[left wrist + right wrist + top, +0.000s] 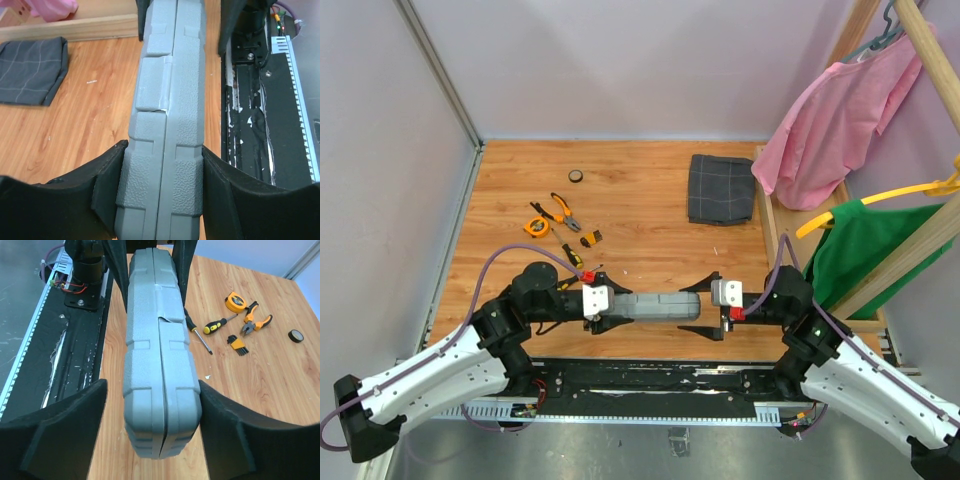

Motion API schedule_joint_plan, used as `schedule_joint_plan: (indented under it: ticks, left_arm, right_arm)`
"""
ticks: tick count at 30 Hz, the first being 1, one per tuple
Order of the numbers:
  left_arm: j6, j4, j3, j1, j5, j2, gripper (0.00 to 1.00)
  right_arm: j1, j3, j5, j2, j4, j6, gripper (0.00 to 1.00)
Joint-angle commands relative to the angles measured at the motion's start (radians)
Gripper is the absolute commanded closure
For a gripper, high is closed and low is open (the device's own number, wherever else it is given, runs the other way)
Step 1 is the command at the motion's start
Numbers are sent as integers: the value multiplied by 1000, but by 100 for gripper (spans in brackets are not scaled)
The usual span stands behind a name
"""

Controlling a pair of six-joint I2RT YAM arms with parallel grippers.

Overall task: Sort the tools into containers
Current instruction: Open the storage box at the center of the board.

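Overhead, the closed case is up in the air, lengthwise between the left gripper and right gripper, near the front edge of the worktop; pliers, tape measure and screwdriver lie loose beyond it. Left wrist: both fingers press the case's sides, gripping it. The case is held edge-on above the worktop. Right wrist: the fingers straddle the case's other end, open, with a clear gap on one side.
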Motion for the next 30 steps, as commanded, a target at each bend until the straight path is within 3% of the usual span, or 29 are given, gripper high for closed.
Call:
schedule_joint_plan:
  ticks: [1, 4, 11, 18, 30]
  left_arm:
    - [11, 23, -14, 3, -69, -15, 100]
    - [30, 13, -10, 3, -98, 3, 100]
    - [61, -14, 0, 3, -128, 60, 100]
    - [85, -37, -20, 3, -118, 31, 100]
    - [58, 1, -48, 3, -159, 6, 100]
  right_arm:
    - [1, -12, 28, -36, -26, -34, 21]
    - [0, 1, 43, -42, -47, -52, 15]
    - [1, 34, 55, 3, -38, -83, 14]
    - [25, 68, 44, 141, 80, -45, 16]
    - [176, 81, 114, 328, 311, -40, 19]
